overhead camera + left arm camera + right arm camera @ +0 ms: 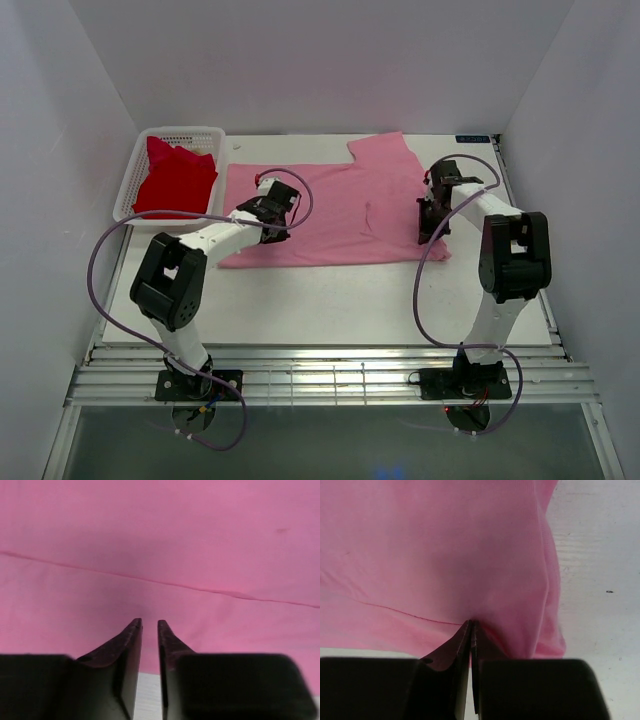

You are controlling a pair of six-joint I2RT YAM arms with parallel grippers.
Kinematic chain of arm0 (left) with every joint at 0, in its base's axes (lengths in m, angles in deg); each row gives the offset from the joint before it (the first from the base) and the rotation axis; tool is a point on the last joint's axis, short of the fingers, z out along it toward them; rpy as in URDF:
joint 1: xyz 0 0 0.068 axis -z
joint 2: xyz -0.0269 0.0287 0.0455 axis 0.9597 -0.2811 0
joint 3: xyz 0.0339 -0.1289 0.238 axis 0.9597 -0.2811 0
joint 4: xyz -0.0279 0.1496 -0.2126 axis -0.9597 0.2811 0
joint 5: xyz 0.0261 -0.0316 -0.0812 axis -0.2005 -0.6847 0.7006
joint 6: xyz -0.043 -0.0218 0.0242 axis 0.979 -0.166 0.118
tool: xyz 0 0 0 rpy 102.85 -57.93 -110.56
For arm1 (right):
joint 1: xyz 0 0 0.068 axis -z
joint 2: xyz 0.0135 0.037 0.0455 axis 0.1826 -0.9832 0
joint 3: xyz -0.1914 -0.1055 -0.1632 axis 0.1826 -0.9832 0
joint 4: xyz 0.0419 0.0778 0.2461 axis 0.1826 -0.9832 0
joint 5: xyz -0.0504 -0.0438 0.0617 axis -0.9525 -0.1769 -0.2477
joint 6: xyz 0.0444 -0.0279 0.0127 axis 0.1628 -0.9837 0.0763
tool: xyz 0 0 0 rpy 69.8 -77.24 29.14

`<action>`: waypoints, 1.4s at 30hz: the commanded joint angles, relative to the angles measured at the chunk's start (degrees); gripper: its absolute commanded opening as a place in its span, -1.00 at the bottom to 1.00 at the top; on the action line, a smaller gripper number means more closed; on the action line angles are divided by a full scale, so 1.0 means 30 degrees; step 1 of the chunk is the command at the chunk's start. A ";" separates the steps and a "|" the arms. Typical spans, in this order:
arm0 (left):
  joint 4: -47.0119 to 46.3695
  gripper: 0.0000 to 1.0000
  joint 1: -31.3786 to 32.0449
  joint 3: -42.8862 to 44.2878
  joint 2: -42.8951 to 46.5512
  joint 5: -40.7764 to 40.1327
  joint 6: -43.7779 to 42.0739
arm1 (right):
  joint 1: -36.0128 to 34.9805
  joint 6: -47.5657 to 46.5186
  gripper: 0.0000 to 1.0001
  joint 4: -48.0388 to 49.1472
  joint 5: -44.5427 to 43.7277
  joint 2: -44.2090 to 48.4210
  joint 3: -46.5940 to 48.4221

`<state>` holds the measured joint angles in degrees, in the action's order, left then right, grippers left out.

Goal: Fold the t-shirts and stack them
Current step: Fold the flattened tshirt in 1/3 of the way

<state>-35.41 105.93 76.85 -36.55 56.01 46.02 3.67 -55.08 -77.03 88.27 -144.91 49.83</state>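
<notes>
The light pink t-shirt [340,210] lies spread on the table, one sleeve pointing to the far side. The red t-shirt [175,180] lies bunched in the basket. My left gripper [272,222] is low over the pink shirt's near left edge. In the left wrist view it [150,624] is open by a narrow gap, with only pink cloth [160,540] ahead. My right gripper [430,225] is at the shirt's right edge. In the right wrist view it [471,622] is shut on the pink cloth [445,545], which puckers at the tips.
A white mesh basket [185,131] stands at the far left of the white table [330,300]. White walls close in the left, back and right. A slatted rail runs along the near edge by the arm bases.
</notes>
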 commanded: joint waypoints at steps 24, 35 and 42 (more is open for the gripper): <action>0.1115 -0.83 -0.2957 -0.4850 -0.0900 -0.1424 0.0829 | 0.0057 0.0378 -0.85 -0.2602 -0.3390 -0.0434 -0.1911; 0.2052 -1.00 -0.2928 -0.7517 0.1296 0.0215 0.3258 | 0.0057 0.0612 -0.85 -0.3070 -0.3711 0.1147 -0.4021; 0.2228 -1.00 -0.2928 -0.8863 0.1881 0.0772 0.4342 | 0.0057 0.0612 -0.85 -0.3246 -0.3390 0.1763 -0.4843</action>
<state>-39.76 97.95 56.02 -28.81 53.63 56.77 3.62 -53.06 -81.46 80.03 -139.21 38.31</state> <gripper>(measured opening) 0.016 0.078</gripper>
